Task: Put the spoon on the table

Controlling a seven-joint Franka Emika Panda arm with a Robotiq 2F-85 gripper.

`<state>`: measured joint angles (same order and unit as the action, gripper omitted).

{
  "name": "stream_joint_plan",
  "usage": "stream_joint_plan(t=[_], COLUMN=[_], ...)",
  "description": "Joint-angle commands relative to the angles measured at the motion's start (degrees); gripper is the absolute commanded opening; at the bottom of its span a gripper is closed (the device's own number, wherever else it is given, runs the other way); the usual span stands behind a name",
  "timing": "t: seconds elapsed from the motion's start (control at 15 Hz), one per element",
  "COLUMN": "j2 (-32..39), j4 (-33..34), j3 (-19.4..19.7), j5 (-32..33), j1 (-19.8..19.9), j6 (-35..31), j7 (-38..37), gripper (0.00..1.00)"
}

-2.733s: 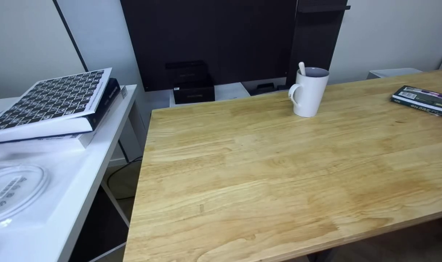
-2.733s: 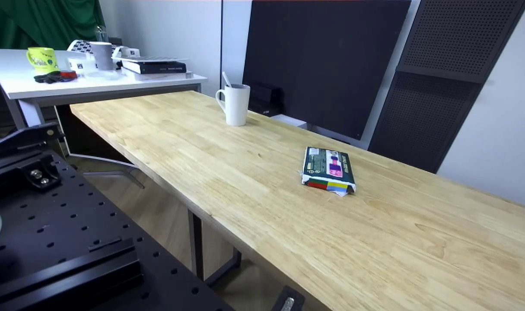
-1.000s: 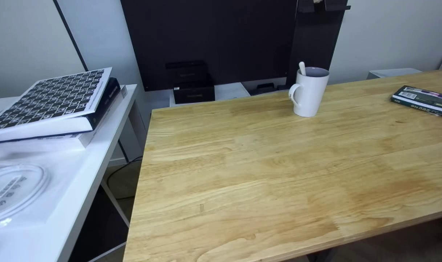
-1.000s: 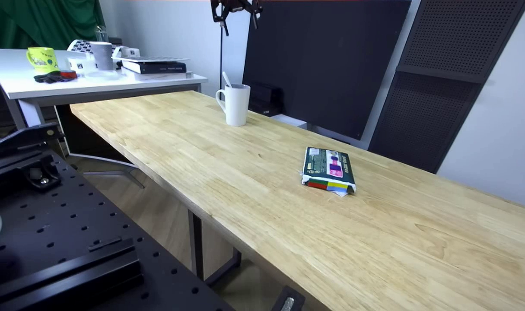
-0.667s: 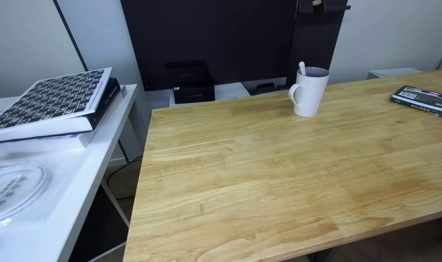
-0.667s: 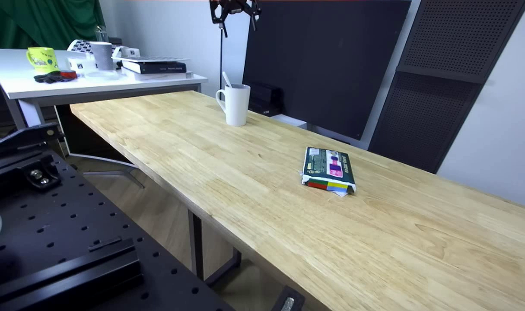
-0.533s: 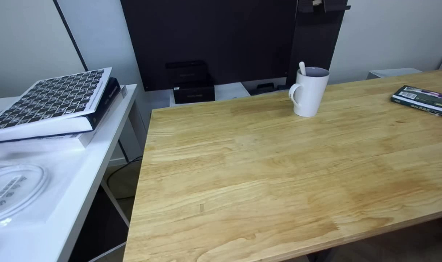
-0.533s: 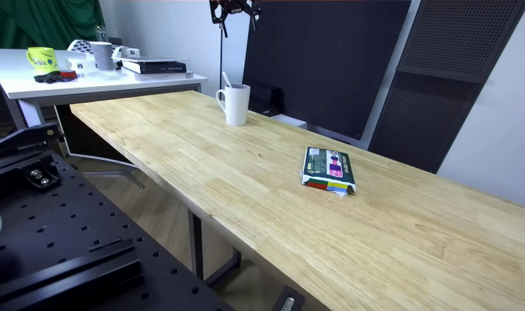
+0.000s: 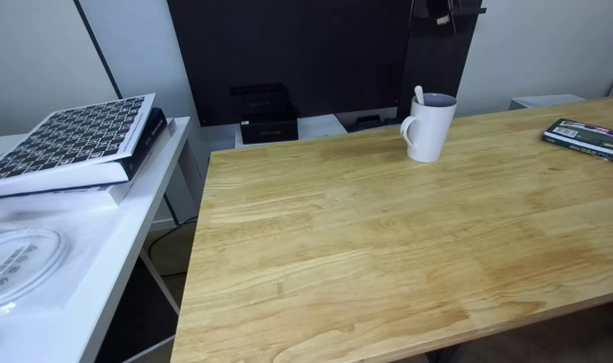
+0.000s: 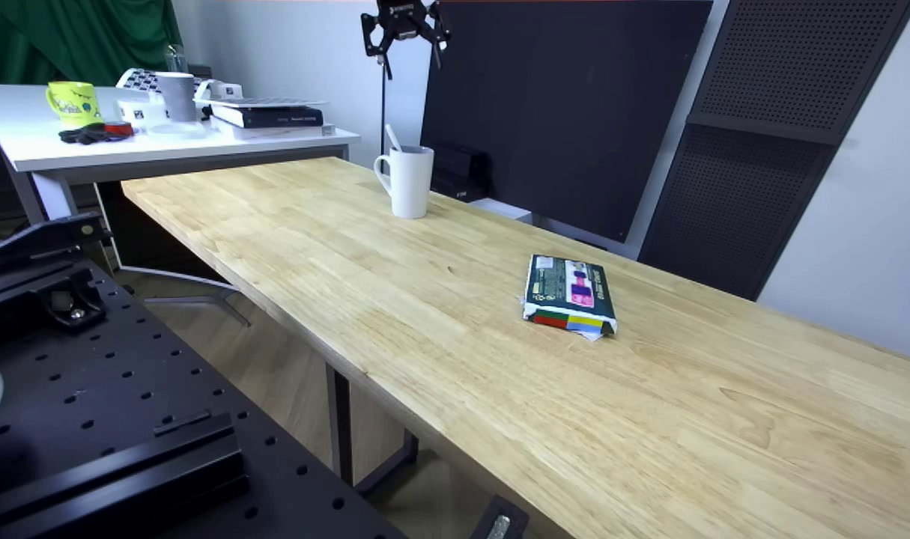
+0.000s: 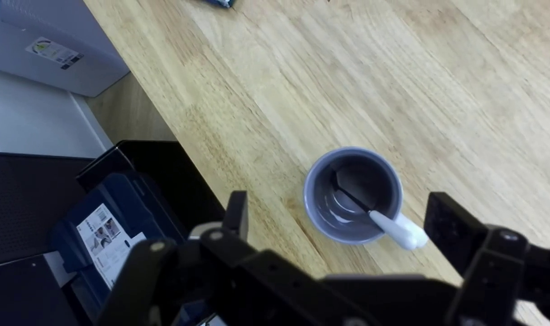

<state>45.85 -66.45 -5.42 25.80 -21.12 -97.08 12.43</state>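
The spoon (image 9: 419, 95) leans in a white mug (image 9: 431, 133), its whitish handle sticking out above the rim; it shows likewise in an exterior view (image 10: 393, 138). In the wrist view the spoon (image 11: 394, 229) has a white handle over the rim beside the mug's handle, and a dark thin stem reaching down inside. The mug stands upright on the light wooden table (image 9: 336, 252). My gripper (image 10: 413, 69) is open and empty, high above the mug with its fingers pointing down. In the wrist view the gripper's fingers (image 11: 337, 197) are on either side of the mug's picture, touching nothing.
A dark green package (image 10: 571, 292) lies on the table. A white side table (image 10: 170, 153) with books (image 9: 74, 141), a yellow-green mug (image 10: 75, 103) and a grey cup (image 10: 176, 97) stands beyond the table's end. A dark panel (image 9: 296, 55) stands behind the table.
My gripper was out of both exterior views at first, then came in at the top above the mug. It has since lowered a little, still open. The mug and spoon have not moved.
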Motion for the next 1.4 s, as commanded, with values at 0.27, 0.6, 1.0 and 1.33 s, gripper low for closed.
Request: stream_joint_plan(t=[0.27,0.6,1.0,1.33], j2=[7.1,10.2,13.2,15.4], j4=[6.5,9.2,12.9,15.3], j3=[1.4,1.8,2.1,2.5], j5=[1.7,2.3,2.5,2.4], j1=[-3.1,-4.2,-5.0,-5.7], j6=[4.6,5.6,4.8,4.6], j7=[0.3,0.9,1.4,1.8], gripper=[1.00,1.00,1.00,1.00])
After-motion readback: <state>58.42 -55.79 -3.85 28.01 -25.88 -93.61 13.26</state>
